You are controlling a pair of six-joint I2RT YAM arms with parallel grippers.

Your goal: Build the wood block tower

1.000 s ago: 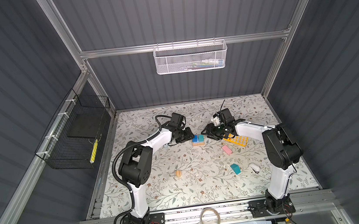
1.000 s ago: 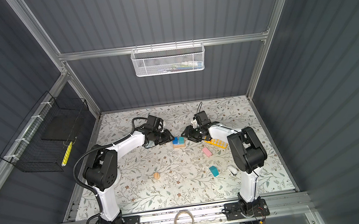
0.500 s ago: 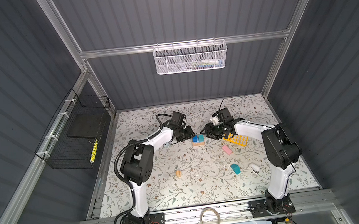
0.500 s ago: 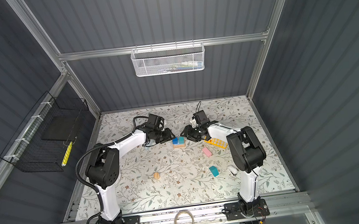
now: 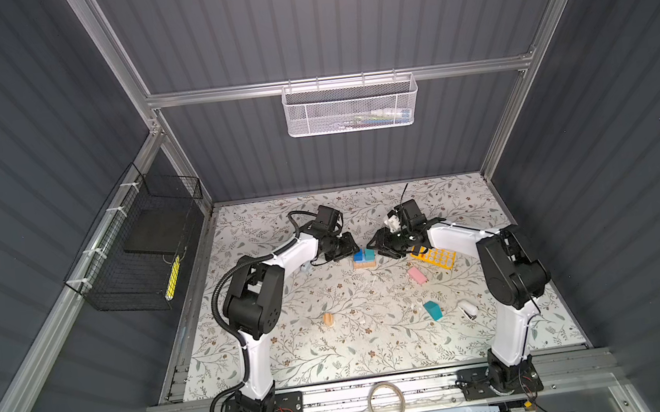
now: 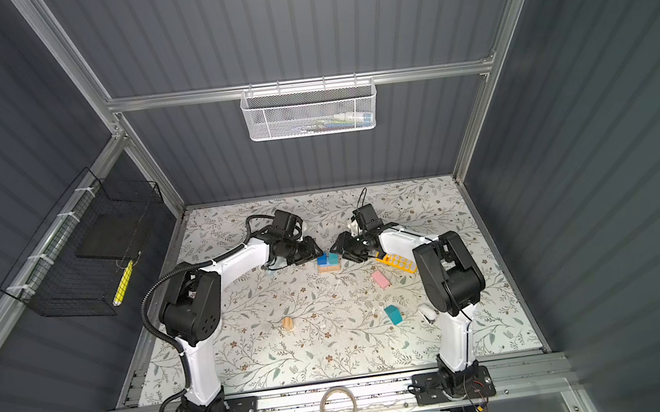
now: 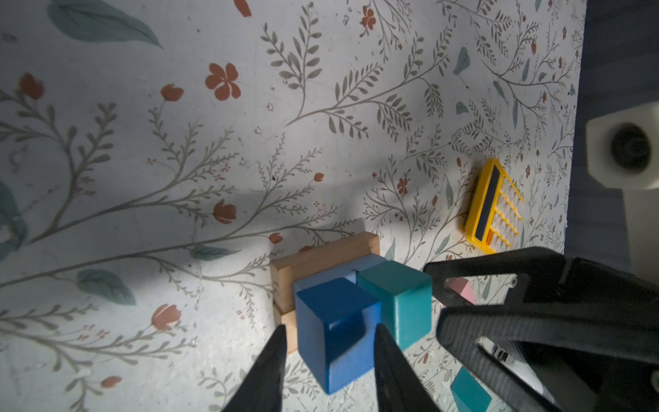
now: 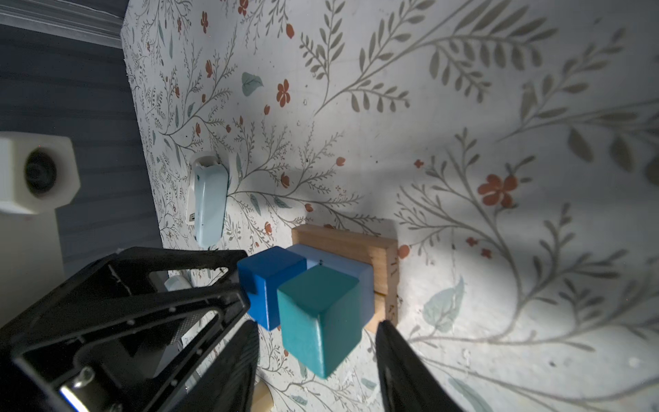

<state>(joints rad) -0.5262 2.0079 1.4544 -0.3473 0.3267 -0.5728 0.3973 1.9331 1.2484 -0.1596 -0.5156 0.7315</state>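
Wood block tower (image 5: 364,257) far-centre on floral mat (image 5: 314,355). Left gripper (image 7: 330,330) straddles dark blue wooden cube (image 7: 331,314), grip I can't confirm; right gripper (image 8: 317,324) parted around teal wooden cube (image 8: 317,299). I fear finger drag shoves neighbouring cubes off stack.

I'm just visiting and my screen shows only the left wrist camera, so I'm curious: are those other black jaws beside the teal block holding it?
Observer: No. The right wrist view shows the right gripper with its jaws open either side of the teal block, a gap on both sides.
Visitor: Is anything lying out of my sight?
Observer: Yes, a pale stapler lies flat on the floral mat, on the left arm's side of the tower.
Visitor: Any spare blocks I'm missing?
Observer: One. Both top views show a small tan block lying alone, nearer the arms' bases than the tower.
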